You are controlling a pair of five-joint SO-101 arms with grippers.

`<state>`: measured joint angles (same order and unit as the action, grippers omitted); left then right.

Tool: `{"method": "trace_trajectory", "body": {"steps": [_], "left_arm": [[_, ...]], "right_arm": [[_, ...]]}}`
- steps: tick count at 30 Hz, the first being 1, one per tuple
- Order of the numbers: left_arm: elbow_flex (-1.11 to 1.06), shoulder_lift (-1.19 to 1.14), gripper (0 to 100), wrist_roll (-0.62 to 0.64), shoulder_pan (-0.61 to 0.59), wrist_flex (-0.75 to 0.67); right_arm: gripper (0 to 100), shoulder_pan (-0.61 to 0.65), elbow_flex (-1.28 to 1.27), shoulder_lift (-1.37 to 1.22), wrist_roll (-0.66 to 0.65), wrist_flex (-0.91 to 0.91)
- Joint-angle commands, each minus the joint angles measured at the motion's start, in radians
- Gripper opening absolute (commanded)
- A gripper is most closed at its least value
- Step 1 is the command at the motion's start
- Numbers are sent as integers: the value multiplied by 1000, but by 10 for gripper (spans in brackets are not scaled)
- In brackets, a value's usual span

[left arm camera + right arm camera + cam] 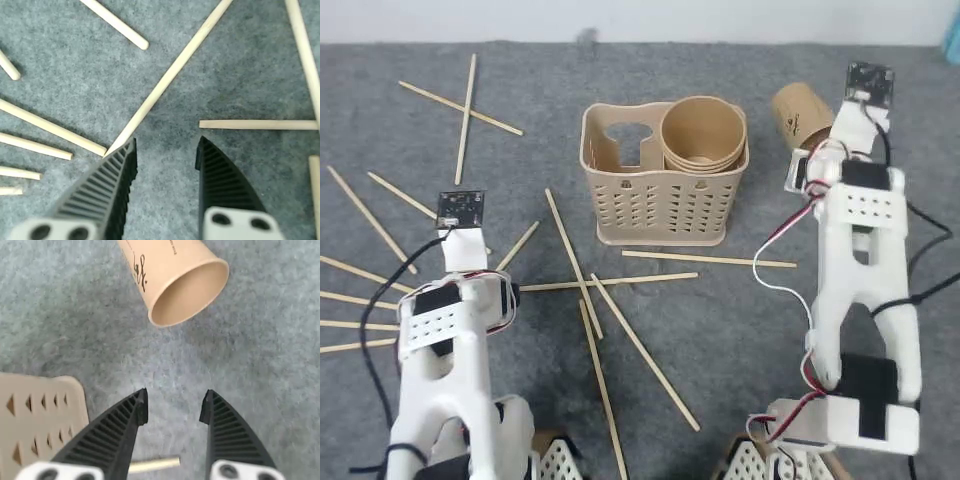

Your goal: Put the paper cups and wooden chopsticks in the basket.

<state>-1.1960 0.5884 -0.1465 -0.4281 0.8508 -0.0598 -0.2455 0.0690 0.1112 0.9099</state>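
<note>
Surface: a grey mat (740,340) strewn with chopsticks (467,105), most of them on the left arm's side and in front of the basket (660,215).
Left gripper (165,145): jaws apart and holding nothing, low over the mat.
Chopstick (170,75): lies slantwise ahead of the left gripper, with its near tip right at one fingertip.
Right gripper (175,400): jaws spread and holding nothing, over bare mat just beside the basket's corner.
Cup (175,285): lies on its side beyond the right gripper's fingertips, clear of them, with its mouth turned toward the gripper.
Basket: stands upright between the two arms and has two compartments.
Stack (703,130): nested cups stand in the compartment nearer the right arm.
</note>
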Motion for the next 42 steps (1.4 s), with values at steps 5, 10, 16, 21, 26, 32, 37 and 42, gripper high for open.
{"method": "trace_trajectory", "body": {"steps": [5,10,16,21,26,32,37,42], "left_arm": [[12,31,184,-6,3,-20],[12,31,184,-6,3,-20],[12,31,184,-6,3,-20],[12,31,184,-6,5,-20],[12,31,184,-6,5,-20],[12,31,184,-6,3,-21],[12,31,184,-6,3,-23],[10,31,184,-5,2,-32]], "right_arm": [[187,10,58,-107,41,-214],[190,21,245,-354,112,-280],[190,19,491,-579,175,-272],[188,19,583,-680,173,-280],[163,15,663,-765,173,-272],[19,-48,703,-762,172,-209],[7,-97,723,-653,144,-7],[7,-137,723,-496,-2,208]]}}
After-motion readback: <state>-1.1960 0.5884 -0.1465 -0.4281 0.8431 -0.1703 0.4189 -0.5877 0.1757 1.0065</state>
